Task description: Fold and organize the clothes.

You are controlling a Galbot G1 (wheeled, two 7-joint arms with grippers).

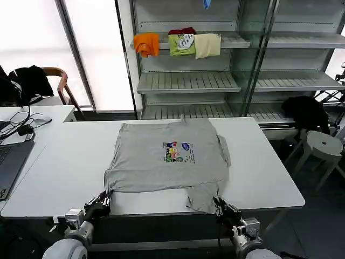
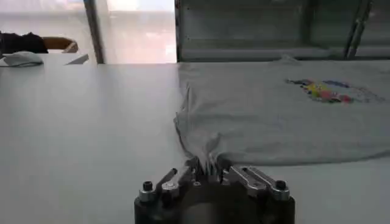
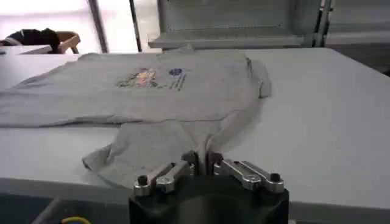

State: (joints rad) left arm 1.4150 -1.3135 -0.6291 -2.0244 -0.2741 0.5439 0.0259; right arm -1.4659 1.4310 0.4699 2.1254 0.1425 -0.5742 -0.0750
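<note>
Lying print-up in the middle of the white table (image 1: pixel 64 162), grey T-shirt (image 1: pixel 161 162), collar toward the right, hem toward the left. Mostly flat, but already uneven: right side folded in a bit, and a sleeve lying up to the near edge of the table on the robot's right.

Left gripper (image 1: pixel 99 204) down at the near left corner of the hem, fingers clenched on a small bunch of fabric; clear from the left wrist view, cloth gathered into a point and running straight into the closed jaws (image 2: pixel 207 167). Right gripper (image 1: pixel 222 208) at the near table edge, clamped on the end of that sleeve; same story in the right wrist view, fabric pinched between the closed fingers (image 3: pixel 202 159).

Stuff that could go sideways from here, just guessing:

- Tiny pinches on both sides. Thin cotton, small bite, so a quick lift or pull likely to slip one corner out and leave a lopsided fold.
- Two grips not symmetric. Left on the hem corner, right on a sleeve. Moving both together probably twisting the shirt or dragging a diagonal crease across the print.
- Pulling apart too hard: stretched hem, whole shirt sliding toward the near edge and off the table.
- Already-folded right side likely to get trapped under the next fold and bulk it up.

Laptop (image 1: pixel 8 162) and cables off to the left, well apart, no real snag risk.
</note>
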